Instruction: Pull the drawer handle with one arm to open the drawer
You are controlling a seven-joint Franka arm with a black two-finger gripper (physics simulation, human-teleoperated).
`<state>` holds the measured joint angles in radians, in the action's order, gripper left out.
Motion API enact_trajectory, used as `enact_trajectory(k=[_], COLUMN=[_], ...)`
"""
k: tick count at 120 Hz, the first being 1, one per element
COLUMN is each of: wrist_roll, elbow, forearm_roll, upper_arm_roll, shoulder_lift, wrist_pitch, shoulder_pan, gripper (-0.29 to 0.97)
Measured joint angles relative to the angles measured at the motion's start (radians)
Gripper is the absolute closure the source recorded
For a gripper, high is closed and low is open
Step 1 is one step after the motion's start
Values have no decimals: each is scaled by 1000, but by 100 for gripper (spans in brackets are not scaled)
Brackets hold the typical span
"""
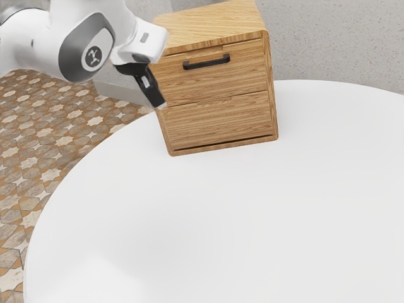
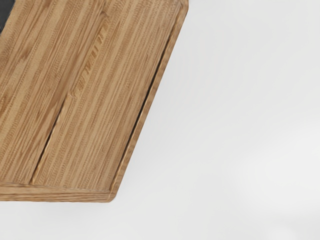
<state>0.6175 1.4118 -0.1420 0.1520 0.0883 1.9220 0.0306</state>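
Claw [image 1: 158, 101], spread or pressed together I cannot tell, hangs at the wooden cabinet [image 1: 218, 120] front's edge, short of the shut upper drawer's black handle [image 1: 206, 61]; approach step, next move must reach across to that handle

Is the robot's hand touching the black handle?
Apart. The exterior view shows bare drawer front between the gripper and the handle.

**White table, tiled floor, grey ground**

A round white table [image 1: 252, 221] takes up the middle of the exterior view and spreads toward 3, 5 and 6 o'clock. Its curved edge climbs from 7 o'clock toward 10 o'clock. Beyond that edge, at 9 o'clock, lies a floor of brown and cream star-patterned tiles [image 1: 38, 139]. At 1 o'clock, speckled grey ground [image 1: 341, 38] lies behind the table.
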Motion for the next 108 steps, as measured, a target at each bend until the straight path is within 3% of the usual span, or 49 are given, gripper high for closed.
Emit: enact_trajectory(k=[16,42,58,73,108], wrist_roll=[114,254,319,370,451], elbow=[2,-4,-25,-165,-297], forearm_roll=[-95,-105,-115,-121,-97], upper_arm_roll=[-16,-52,-35,-13,-10], shoulder_lift=[26,88,90,195,341], wrist_pitch=[220,399,408,372,350], shoulder_pan=[-12,-5,-4,-10,-10], gripper=[0,0,0,0,0])
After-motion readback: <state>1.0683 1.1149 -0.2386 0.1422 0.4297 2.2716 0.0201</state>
